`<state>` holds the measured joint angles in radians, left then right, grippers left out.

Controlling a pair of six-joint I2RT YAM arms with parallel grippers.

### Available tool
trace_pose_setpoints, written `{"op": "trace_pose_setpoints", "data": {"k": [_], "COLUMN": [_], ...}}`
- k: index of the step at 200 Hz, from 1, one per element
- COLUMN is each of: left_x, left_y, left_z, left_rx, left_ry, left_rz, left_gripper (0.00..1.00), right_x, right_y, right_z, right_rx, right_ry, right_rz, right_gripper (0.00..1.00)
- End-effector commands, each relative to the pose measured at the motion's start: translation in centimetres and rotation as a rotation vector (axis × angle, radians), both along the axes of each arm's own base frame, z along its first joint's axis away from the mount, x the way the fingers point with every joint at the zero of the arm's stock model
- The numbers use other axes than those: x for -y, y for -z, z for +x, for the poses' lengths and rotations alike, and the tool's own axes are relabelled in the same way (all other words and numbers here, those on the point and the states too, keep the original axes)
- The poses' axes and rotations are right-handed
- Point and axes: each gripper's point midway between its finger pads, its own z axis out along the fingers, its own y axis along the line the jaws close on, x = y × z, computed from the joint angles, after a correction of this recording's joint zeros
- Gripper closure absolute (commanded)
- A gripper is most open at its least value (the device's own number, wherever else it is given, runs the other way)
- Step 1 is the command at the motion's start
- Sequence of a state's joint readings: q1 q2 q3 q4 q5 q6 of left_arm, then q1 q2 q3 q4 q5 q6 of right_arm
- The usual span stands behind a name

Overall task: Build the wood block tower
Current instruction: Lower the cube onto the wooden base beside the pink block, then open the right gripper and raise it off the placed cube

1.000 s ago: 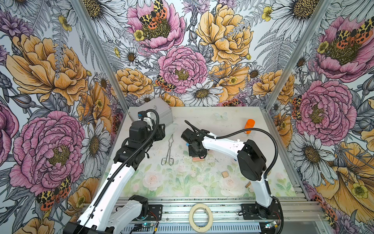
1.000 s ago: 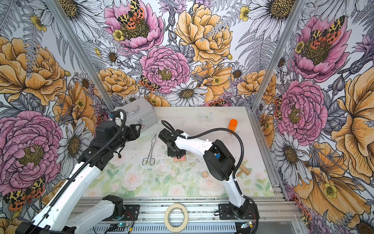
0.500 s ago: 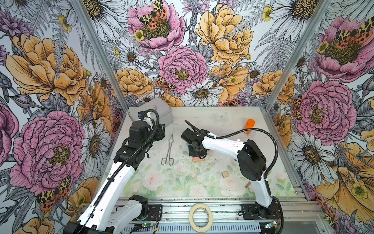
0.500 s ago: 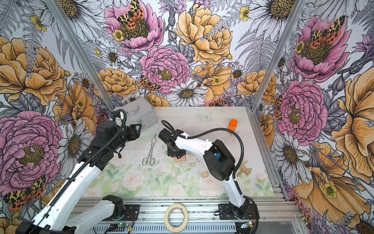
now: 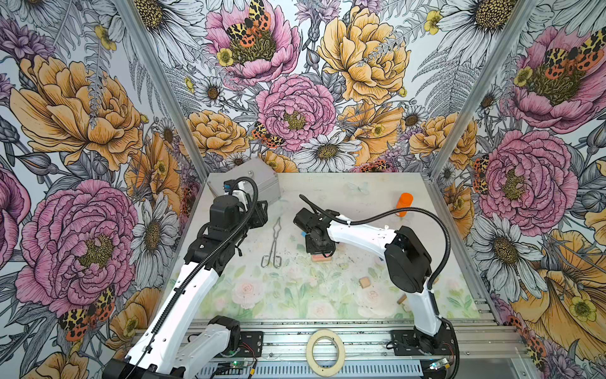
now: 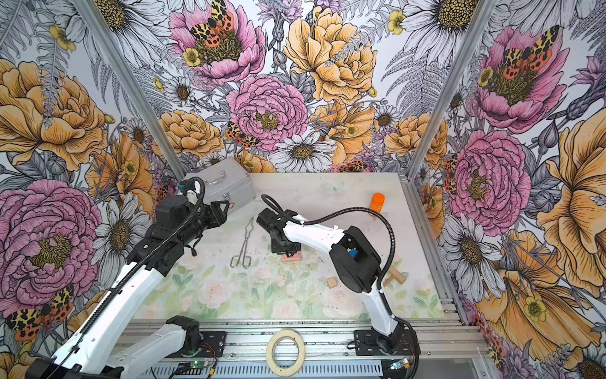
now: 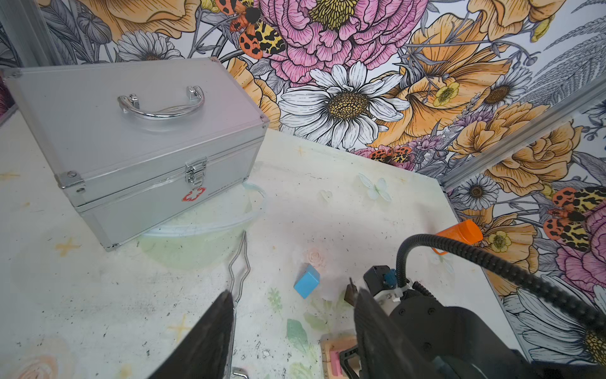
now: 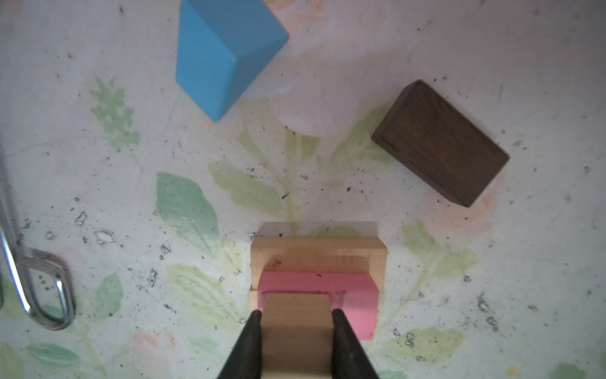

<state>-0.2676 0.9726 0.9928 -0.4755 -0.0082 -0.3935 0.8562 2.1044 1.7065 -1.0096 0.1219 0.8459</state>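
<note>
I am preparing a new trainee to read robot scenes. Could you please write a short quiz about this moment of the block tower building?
1. Choose one. The right tool grips: A) nothing; B) a tan block; C) a green ball.
2. True or false: the blue block and the dark brown block lie on the table, apart from the tower.
3. Which colour is the block just beneath the held one?
Key: 1 B. 2 true. 3 pink, the pink block.
</note>
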Motion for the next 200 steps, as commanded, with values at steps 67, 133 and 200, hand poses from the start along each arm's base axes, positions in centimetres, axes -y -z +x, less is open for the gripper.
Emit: {"op": "trace_pose_setpoints", "data": {"k": [67, 133, 200], "left_x": [0.2, 0.2, 0.2], "left_y": [0.9, 0.9, 0.9], "left_z": [-0.2, -0.2, -0.2], "left_rx": [-0.018, -0.019, -0.019], "left_ry": [0.013, 0.011, 0.01], "left_rz": [0.025, 0.025, 0.029], "left_gripper": [0.4, 0.4, 0.4], "right_x": [0.1, 0.3, 2.9], "right_y": [0.4, -1.6, -7.7], "right_z": [0.3, 0.9, 1.5], "right_rx": [0.001, 0.047, 0.164], "right_ry": [0.017, 0.019, 0.042], "right_rz": [0.0, 0.019, 0.076], "right_gripper": [0.6, 0.45, 0.38]}}
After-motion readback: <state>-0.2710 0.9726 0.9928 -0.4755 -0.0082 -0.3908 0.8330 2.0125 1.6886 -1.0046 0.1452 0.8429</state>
